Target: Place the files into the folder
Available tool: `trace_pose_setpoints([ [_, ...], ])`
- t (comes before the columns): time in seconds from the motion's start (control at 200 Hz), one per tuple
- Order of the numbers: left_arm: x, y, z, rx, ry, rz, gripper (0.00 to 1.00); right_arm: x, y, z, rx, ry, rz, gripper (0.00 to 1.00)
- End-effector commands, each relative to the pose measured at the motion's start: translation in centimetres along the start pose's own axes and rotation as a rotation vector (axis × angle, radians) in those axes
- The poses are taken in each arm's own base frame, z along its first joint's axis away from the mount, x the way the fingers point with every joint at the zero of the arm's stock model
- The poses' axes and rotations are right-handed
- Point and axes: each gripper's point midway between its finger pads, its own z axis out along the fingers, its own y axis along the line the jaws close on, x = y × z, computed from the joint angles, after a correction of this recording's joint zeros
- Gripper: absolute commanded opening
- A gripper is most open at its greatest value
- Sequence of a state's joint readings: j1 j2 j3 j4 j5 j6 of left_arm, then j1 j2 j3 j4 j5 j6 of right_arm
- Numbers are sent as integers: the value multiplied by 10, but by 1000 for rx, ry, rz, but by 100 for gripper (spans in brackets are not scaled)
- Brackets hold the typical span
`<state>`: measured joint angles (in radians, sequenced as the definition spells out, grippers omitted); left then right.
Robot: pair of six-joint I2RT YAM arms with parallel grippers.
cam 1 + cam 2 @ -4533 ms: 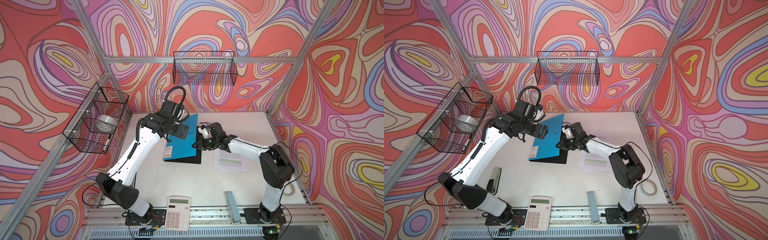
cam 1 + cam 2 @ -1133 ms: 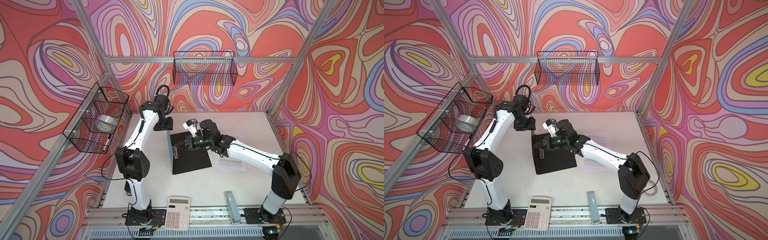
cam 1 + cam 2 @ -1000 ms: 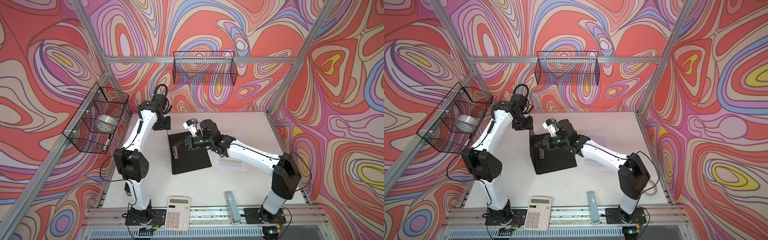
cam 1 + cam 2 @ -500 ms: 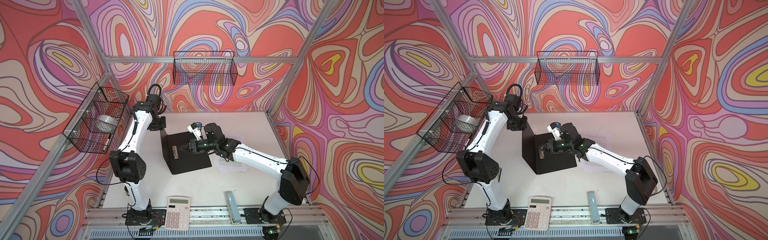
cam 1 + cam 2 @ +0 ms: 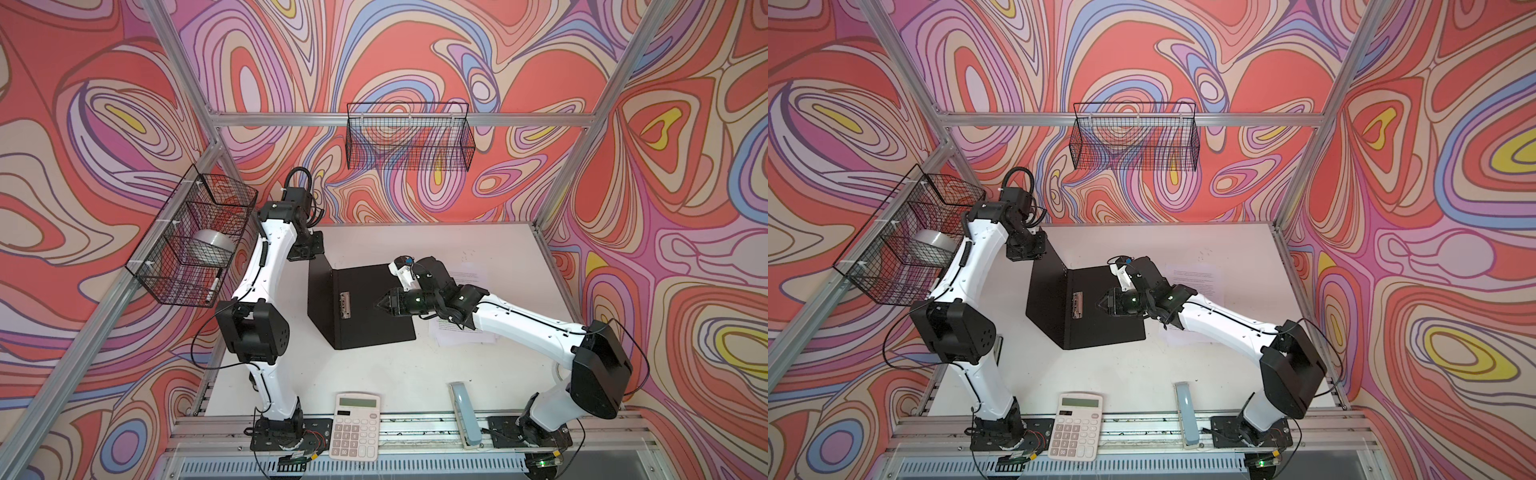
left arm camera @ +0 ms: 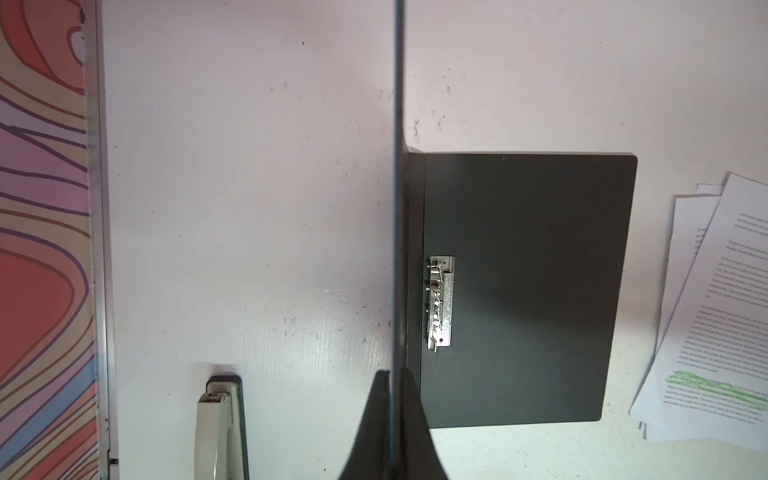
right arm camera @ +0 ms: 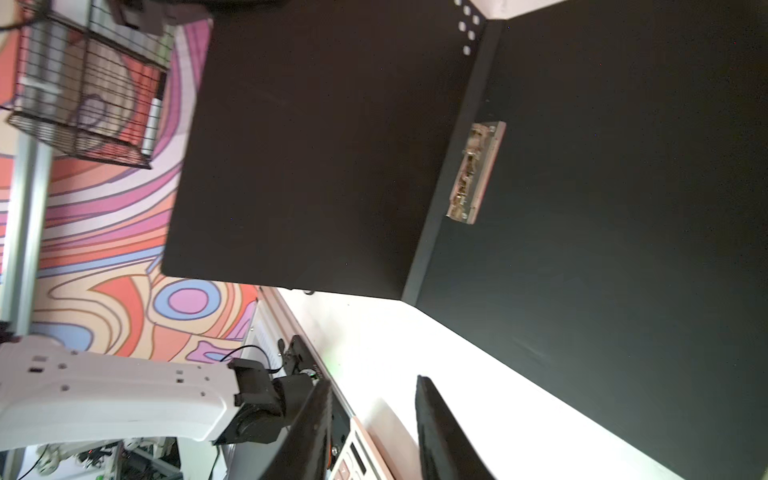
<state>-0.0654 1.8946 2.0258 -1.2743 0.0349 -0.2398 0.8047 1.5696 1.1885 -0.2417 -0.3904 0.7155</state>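
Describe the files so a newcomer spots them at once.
On the white table, find the open black folder in the middle. The files lie flat just right of it, partly under the right arm: loose white printed sheets with green highlighting, unlike the calculator.

Black-lined folder (image 5: 362, 332) lies open, cover upright; files (image 6: 715, 311) beside it.

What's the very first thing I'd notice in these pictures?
Probably the swirly red, pink and purple walls all around the table. Next, in the middle of the table, the folder lies open, black inside, with its cover stood upright and pinched by the left gripper. The open right gripper hovers over its flat half, and the files lie beside it.
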Motion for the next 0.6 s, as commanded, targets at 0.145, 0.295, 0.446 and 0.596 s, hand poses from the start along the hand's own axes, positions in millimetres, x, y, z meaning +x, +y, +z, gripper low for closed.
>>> trace_pose_setpoints([
  [0.145,-6,-14,4,98,24,4,0,10,-31,0,140,2,12,35],
  [0.295,-12,-25,3,162,16,-17,0,11,-40,5,174,9,18,35],
  [0.446,-16,-32,3,205,20,-38,0,10,-49,10,226,24,30,34],
  [0.596,-17,-33,2,218,22,-33,0,6,-55,17,268,36,43,34],
])
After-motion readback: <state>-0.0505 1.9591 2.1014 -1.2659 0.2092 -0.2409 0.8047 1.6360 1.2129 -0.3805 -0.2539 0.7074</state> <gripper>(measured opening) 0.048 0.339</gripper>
